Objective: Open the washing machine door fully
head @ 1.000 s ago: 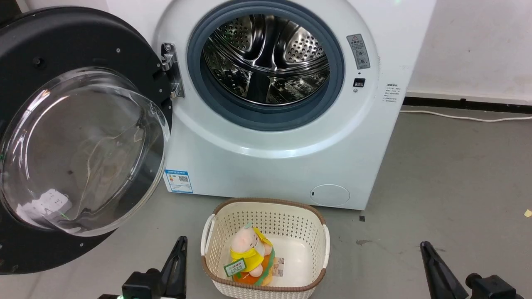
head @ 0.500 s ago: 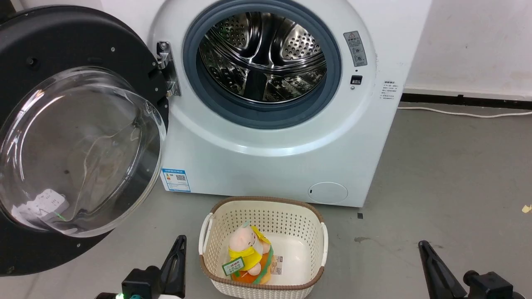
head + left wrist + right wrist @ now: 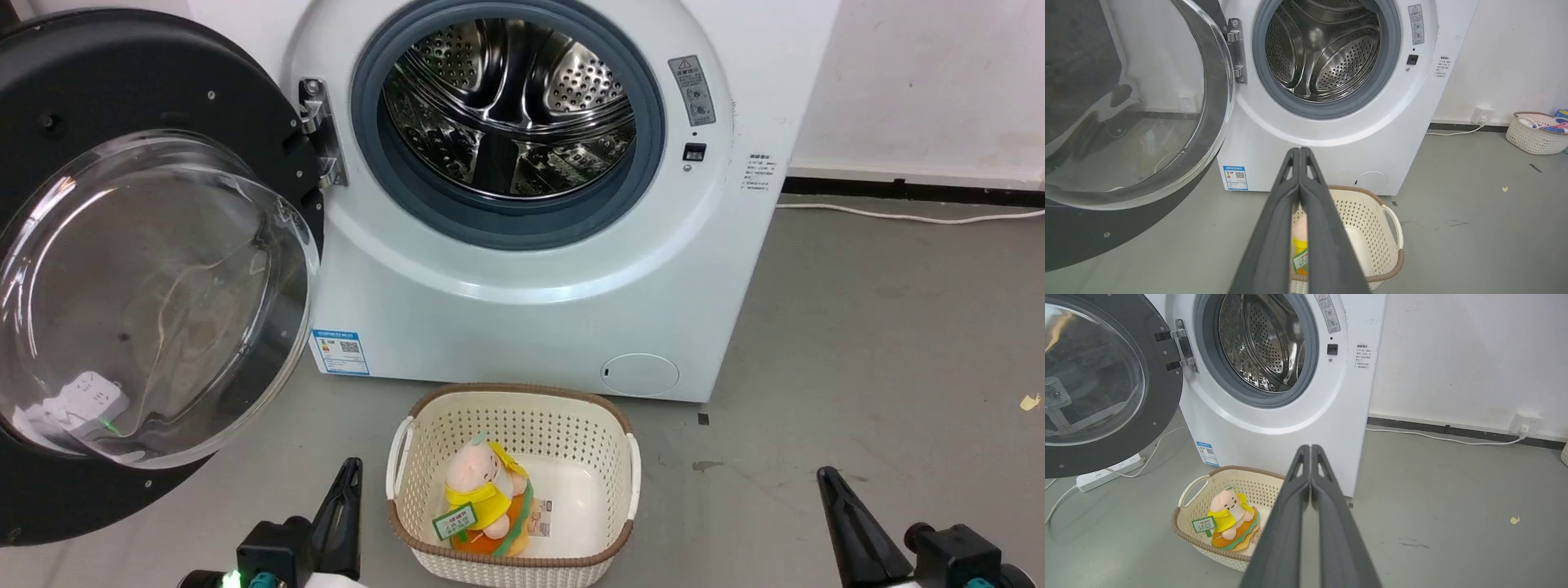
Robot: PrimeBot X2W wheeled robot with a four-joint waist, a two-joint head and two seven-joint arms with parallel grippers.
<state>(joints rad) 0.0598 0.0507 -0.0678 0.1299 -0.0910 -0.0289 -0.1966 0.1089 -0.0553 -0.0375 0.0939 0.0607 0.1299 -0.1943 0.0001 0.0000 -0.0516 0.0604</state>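
- Door (image 3: pixel 155 278) is being held swung wide off the washer (image 3: pixel 506 327), out on the hinge (image 3: pixel 317 131) side, which is the left side of the washer in the head view.
- The door's inner face and glass bowl are being turned outward, away from the washer front.
- Drum (image 3: pixel 506 106) is being left fully exposed inside the grey gasket (image 3: pixel 369 171) at the washer's opening.
- Left gripper (image 3: pixel 1300 152) is being held low in front of the washer, apart from it. Its jaws are being pressed together tip to tip, with nothing gripped.
- Right gripper (image 3: pixel 1310 448) is likewise being held in front of the washer, toward its latch side, with the jaws pressed together and nothing gripped.
- Basket (image 3: pixel 514 390) is being rested on the floor just in front of the washer, with a plush toy (image 3: pixel 483 488) being carried inside.
- Power strip (image 3: pixel 1106 473) is being seen on the floor beside the washer, below the door.
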